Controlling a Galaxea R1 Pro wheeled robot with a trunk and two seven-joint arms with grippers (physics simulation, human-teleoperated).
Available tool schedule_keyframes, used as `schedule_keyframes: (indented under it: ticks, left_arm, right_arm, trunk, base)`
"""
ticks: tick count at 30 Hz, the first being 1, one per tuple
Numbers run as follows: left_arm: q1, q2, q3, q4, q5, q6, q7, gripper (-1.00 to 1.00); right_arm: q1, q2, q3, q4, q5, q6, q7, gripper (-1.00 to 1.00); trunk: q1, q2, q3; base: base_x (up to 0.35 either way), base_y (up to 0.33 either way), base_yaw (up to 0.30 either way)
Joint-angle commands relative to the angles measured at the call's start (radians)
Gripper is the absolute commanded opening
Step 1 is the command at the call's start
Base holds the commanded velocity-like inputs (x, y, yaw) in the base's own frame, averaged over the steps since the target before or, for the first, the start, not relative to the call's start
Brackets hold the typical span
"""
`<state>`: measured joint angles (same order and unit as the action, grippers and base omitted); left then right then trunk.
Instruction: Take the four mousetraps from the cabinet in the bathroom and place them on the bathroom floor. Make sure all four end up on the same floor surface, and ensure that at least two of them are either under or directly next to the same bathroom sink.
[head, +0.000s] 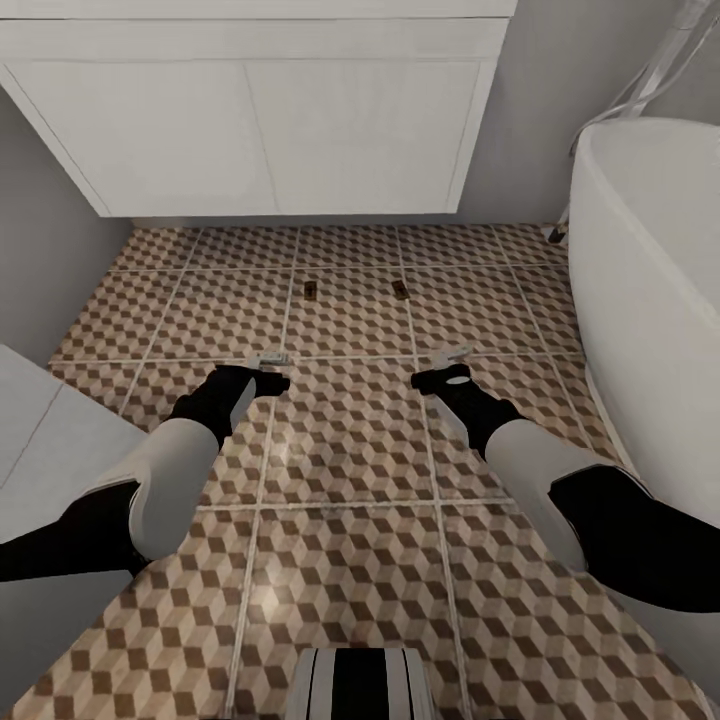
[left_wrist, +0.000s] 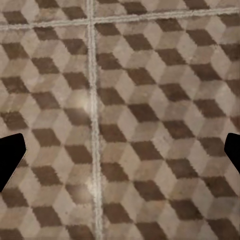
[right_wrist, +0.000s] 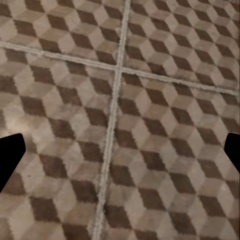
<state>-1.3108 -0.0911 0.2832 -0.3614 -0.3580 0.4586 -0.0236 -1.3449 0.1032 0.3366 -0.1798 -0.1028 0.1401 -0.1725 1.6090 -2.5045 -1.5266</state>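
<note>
Two mousetraps (head: 311, 291) (head: 399, 290) on bathroom floor (head: 350, 450)

You have two mousetraps on the bathroom floor (head: 350, 440): one (head: 311, 291) and the other (head: 400, 290) lie flat, side by side but apart, on the cube-patterned tiles. Both sit just in front of the white vanity box under the bathroom sink (head: 260, 130).

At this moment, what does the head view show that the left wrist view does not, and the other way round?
Head view alone: two mousetraps on the tiles in front of the white vanity, the bathtub, both arms, and the right claw. Left wrist view alone: the left claw wide open, high over a grout line. Shared: the cube-pattern bathroom floor.
</note>
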Motion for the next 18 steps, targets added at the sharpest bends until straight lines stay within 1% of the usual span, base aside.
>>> schedule_keyframes:
  ticks: [1,5,14,17,18]
  left_arm:
    - [0.002,-0.001,0.007,-0.002,-0.006,0.005,-0.002,1.0]
    - [0.006,0.0,0.007,0.008,-0.007,0.004,-0.002,1.0]
    - [0.01,0.001,0.007,0.058,-0.007,-0.001,0.0,1.0]
    - [0.011,0.001,0.007,0.075,-0.007,-0.019,0.001,1.0]
    - [0.014,0.001,0.007,0.106,-0.008,-0.056,0.002,1.0]
  right_arm:
    - [0.0,0.0,0.009,-0.001,-0.011,0.006,-0.005,1.0]
    - [0.008,0.0,0.009,0.0,-0.011,0.005,-0.005,1.0]
    - [0.037,0.0,0.009,0.0,-0.011,-0.007,-0.004,1.0]
    - [0.044,0.0,0.009,0.0,-0.011,-0.015,-0.004,1.0]
    - [0.049,0.0,0.009,0.0,-0.011,-0.021,-0.004,1.0]
  trunk:
    - [0.0,0.0,0.005]
    - [-0.002,0.001,0.027]
    - [-0.006,0.003,0.077]
    - [-0.008,0.004,0.093]
    - [-0.008,0.004,0.099]
  base:
    - [0.0,0.0,0.0]
    - [0.0,0.0,0.0]
    - [0.0,0.0,0.0]
    - [0.0,0.0,0.0]
    - [0.0,0.0,0.0]
